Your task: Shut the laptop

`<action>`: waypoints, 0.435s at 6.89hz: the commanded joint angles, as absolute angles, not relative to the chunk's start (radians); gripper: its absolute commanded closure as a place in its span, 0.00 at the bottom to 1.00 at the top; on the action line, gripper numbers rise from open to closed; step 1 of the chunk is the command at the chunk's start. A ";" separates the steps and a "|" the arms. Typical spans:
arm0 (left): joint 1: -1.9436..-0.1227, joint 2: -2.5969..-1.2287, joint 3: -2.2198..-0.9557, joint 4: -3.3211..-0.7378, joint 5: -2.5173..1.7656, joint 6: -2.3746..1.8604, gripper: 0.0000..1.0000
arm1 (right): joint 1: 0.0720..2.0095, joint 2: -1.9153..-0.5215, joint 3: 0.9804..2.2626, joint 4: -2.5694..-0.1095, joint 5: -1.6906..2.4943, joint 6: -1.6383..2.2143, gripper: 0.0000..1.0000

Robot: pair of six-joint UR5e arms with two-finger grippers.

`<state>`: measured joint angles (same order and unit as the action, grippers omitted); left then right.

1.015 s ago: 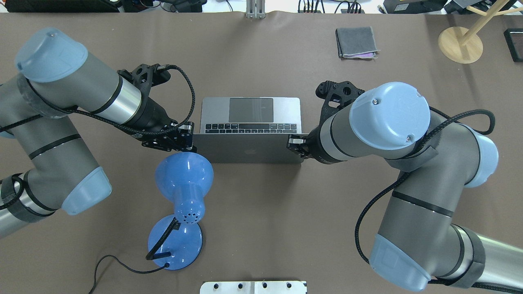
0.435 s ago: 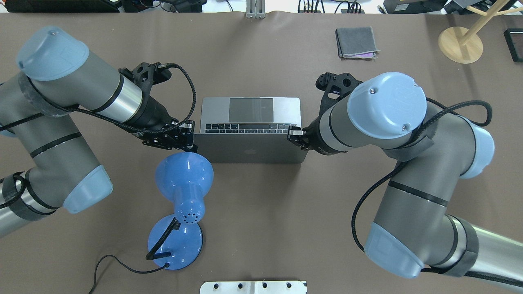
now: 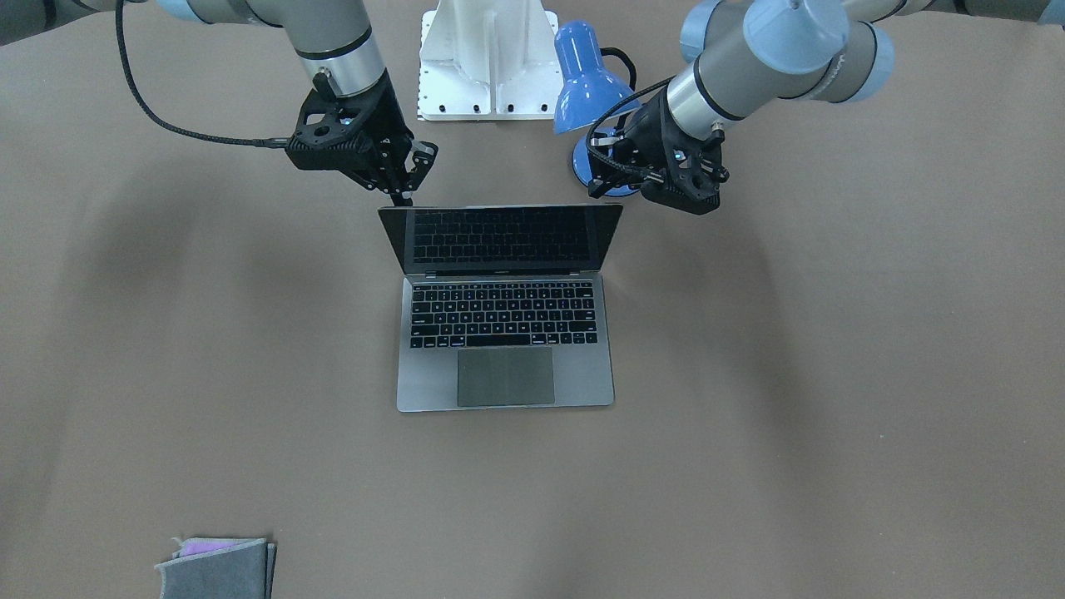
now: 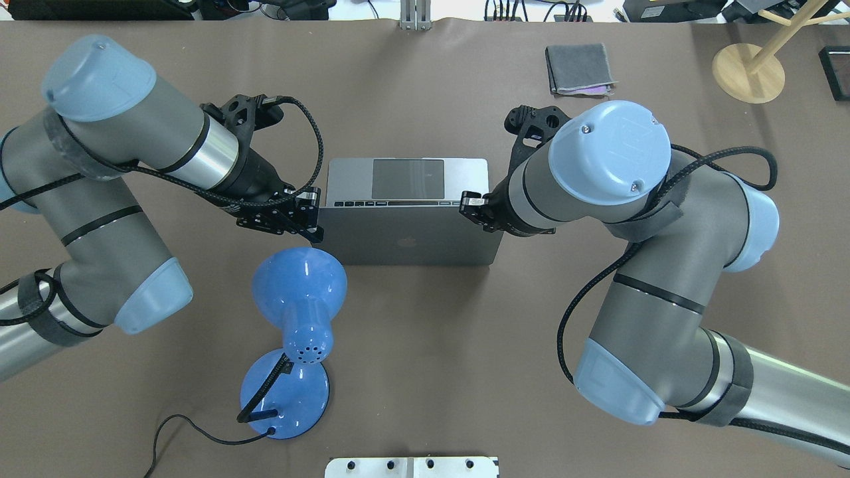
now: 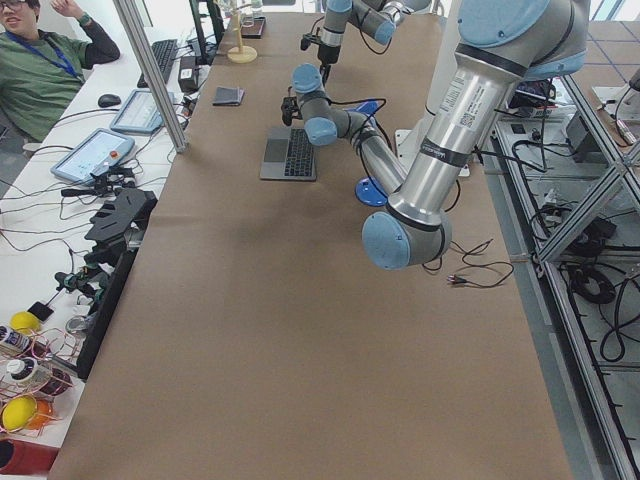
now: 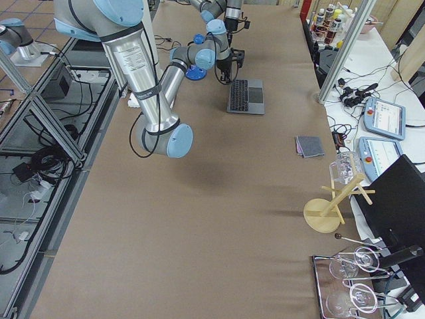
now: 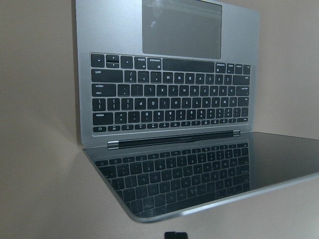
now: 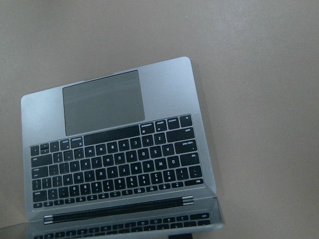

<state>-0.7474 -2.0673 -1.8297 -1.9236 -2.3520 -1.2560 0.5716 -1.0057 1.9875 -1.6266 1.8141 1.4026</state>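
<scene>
The space-grey laptop stands open in the middle of the table, its lid with the apple logo facing me and leaning forward over the keyboard. Its black screen is dark and mirrors the keys. My left gripper is shut and sits against the lid's left edge; it also shows in the front-facing view. My right gripper is shut and sits against the lid's right edge, near the top corner in the front-facing view. Both wrist views look down on the keyboard and trackpad.
A blue desk lamp with its cable stands just behind the laptop, close under my left gripper. A folded grey cloth lies at the far right. A wooden stand is at the far right corner. A white mounting plate is at the near edge.
Both grippers have moved forward, away from the robot's base, with the lid's top edge. The lid has tilted further over the keyboard, so fewer keys show from overhead.
</scene>
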 commanded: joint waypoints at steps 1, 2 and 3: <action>-0.773 -2.098 -1.789 -1.924 -2.353 -1.232 1.00 | 0.597 -0.985 1.953 -1.624 1.831 1.387 1.00; -0.787 -2.102 -1.767 -1.921 -2.355 -1.189 1.00 | 0.618 -0.970 1.919 -1.626 1.842 1.382 1.00; -0.804 -2.120 -1.741 -1.921 -2.355 -1.175 1.00 | 0.641 -0.950 1.883 -1.625 1.861 1.371 1.00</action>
<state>-0.7854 -2.1036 -1.7695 -1.9216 -2.3540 -1.2005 0.6155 -0.9709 1.9228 -1.6253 1.8424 1.3821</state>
